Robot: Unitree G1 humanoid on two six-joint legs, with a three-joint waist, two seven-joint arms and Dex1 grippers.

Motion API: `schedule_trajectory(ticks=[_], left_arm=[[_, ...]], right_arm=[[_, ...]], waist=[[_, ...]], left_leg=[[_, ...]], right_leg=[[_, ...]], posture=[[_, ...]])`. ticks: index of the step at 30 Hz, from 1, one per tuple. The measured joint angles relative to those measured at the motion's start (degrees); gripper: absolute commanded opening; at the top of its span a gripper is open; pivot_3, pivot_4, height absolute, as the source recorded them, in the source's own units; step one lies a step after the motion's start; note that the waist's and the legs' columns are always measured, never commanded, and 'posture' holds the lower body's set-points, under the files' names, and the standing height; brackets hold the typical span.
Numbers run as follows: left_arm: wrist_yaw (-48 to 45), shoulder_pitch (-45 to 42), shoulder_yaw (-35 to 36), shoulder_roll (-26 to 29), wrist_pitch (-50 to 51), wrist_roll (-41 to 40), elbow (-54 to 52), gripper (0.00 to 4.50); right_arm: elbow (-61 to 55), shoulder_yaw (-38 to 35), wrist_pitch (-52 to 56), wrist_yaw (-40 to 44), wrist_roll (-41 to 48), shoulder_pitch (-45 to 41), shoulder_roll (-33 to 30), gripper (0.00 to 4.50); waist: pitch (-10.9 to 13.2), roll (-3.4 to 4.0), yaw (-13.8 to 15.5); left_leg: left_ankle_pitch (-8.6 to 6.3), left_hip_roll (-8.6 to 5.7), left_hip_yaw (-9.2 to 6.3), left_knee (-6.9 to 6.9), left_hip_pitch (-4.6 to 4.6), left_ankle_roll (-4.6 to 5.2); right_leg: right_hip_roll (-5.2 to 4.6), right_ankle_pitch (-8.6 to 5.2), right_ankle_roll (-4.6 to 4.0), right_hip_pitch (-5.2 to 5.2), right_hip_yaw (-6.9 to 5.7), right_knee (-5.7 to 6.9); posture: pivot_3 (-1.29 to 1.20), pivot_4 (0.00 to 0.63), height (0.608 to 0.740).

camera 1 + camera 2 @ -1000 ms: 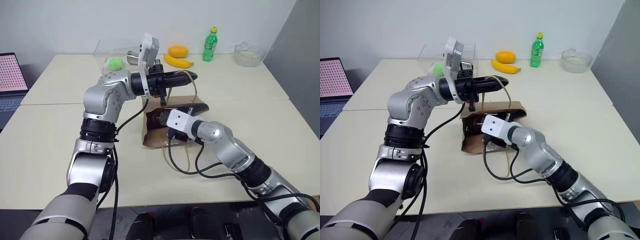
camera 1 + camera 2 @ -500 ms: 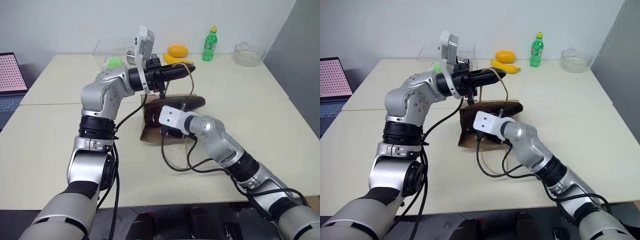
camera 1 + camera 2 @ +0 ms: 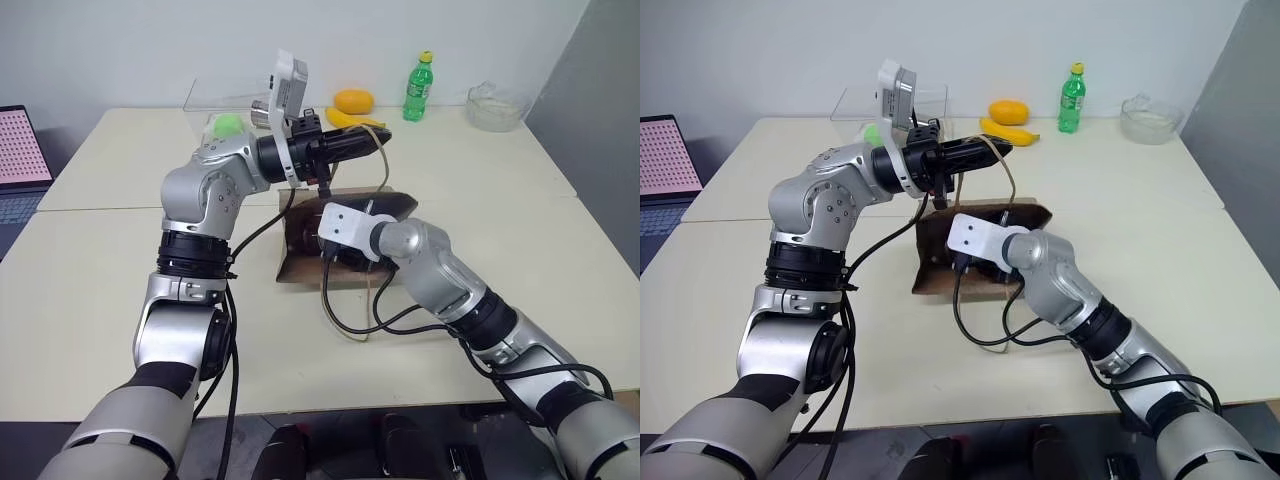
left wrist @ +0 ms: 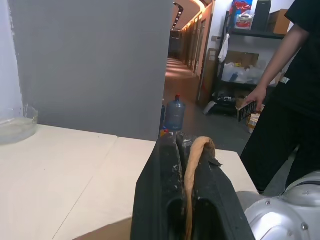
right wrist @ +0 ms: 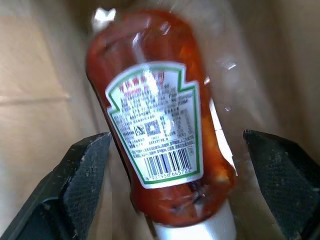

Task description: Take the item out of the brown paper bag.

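Observation:
The brown paper bag [image 3: 298, 262] lies on its side on the table, mouth toward me. My left gripper [image 3: 381, 137] hovers above it, shut on one tan loop handle [image 4: 198, 146], and holds that handle up. My right gripper [image 5: 176, 136] reaches into the bag's mouth; its white wrist housing [image 3: 341, 221] sits at the opening. Inside the bag lies the item [image 5: 150, 100], a red bottle with a white cap and a green-edged label. The open right fingers [image 5: 84, 167] stand on either side of it, with a gap on each side.
At the table's far edge stand a green bottle [image 3: 421, 88], an orange fruit [image 3: 355, 101], a banana [image 3: 346, 118] and a glass bowl [image 3: 497, 107]. A green ball [image 3: 230, 125] and a metal cup [image 3: 262, 115] sit behind my left arm. A laptop [image 3: 20, 150] is far left. A person [image 4: 295, 75] stands beyond the table.
My right gripper has pushed a little farther into the bag's mouth and the bag has shifted slightly. The left gripper keeps its hold on the handle in about the same place.

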Motion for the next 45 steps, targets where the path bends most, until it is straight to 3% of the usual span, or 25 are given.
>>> schedule_trajectory(ticks=[17, 20, 30, 35, 40, 45], left_arm=[[0.0, 0.0, 0.0, 0.0, 0.0, 0.0, -0.1, 0.00], [0.0, 0.0, 0.0, 0.0, 0.0, 0.0, -0.1, 0.00], [0.1, 0.0, 0.0, 0.0, -1.3, 0.2, 0.1, 0.00], [0.6, 0.0, 0.0, -0.1, -3.9, 1.4, 2.6, 0.00], [1.5, -0.8, 0.0, -0.2, -7.0, 3.2, 6.1, 0.00], [2.3, -2.7, 0.0, -0.4, -10.5, 5.1, 10.1, 0.00]], right_arm=[[17.0, 0.9, -13.0, 0.5, -6.0, -3.8, 2.9, 4.44], [18.1, 0.6, -14.7, -0.1, -6.2, -3.7, 3.3, 3.64], [17.9, -2.7, -15.3, 0.4, -6.2, -2.6, 3.8, 3.61], [12.5, -5.9, -12.7, 2.2, -4.0, -0.1, 3.7, 3.61], [0.3, -8.1, -8.2, 8.5, -0.9, 2.0, 1.3, 3.61], [-10.2, -11.0, -3.4, 13.6, 3.6, 3.0, -1.4, 3.61]], waist=[[0.0, 0.00, -0.9], [0.0, 0.00, -1.1], [0.0, 0.00, -1.1], [0.0, 0.01, -1.1], [0.0, 0.01, -1.1], [0.0, 0.01, -1.1]], left_leg=[[0.12, 0.03, -0.01, 0.00, 0.15, -0.22], [0.12, 0.03, -0.03, 0.00, 0.19, -0.19], [0.17, 0.03, -0.07, -0.02, 0.15, -0.27], [0.18, 0.03, -0.05, -0.04, 0.01, -0.30], [0.21, 0.03, -0.09, 0.08, -0.66, -0.35], [0.21, -0.01, -0.10, 0.09, -0.74, -0.34]], right_leg=[[0.01, 0.03, -0.05, 0.11, -0.01, 0.04], [0.03, 0.06, -0.08, 0.15, -0.01, 0.07], [0.03, 0.07, -0.09, 0.13, -0.04, 0.05], [0.03, 0.07, -0.09, -0.02, -0.03, 0.04], [0.03, 0.09, -0.11, -0.65, -0.07, 0.11], [0.01, 0.09, -0.11, -0.67, -0.08, 0.07]], posture=[[0.00, 0.150, 0.740], [0.00, 0.150, 0.740], [0.00, 0.150, 0.740], [0.00, 0.150, 0.740], [0.00, 0.150, 0.740], [0.00, 0.150, 0.740]])
